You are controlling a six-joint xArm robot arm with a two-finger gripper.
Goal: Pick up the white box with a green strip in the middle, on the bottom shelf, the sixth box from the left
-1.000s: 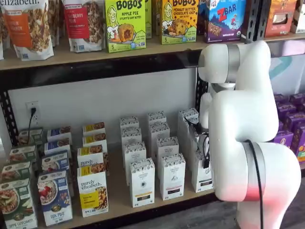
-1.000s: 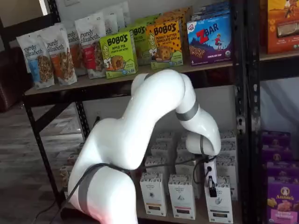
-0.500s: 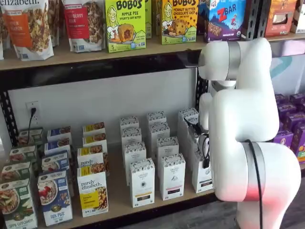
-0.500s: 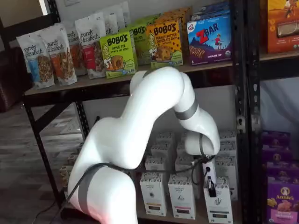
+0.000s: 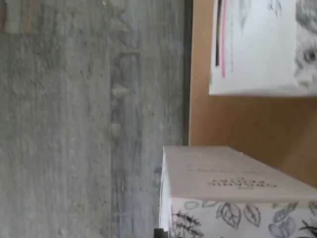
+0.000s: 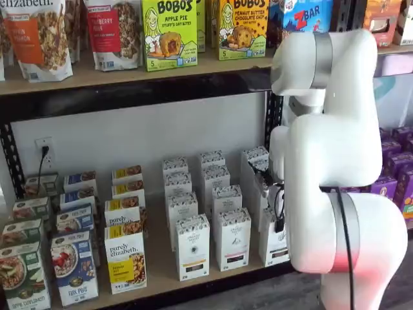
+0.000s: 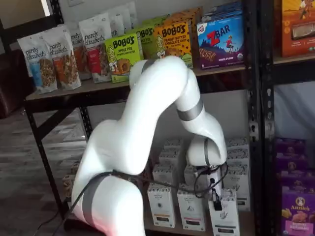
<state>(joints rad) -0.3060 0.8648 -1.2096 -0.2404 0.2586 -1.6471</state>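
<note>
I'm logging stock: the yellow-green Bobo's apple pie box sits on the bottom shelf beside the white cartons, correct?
Not quite: the Bobo's apple pie box stands on the upper shelf, above the white cartons, as both shelf views show.

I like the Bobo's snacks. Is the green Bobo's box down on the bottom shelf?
No. In a shelf view the green Bobo's box stands on the upper shelf, above the bottom shelf with its white cartons.
</note>
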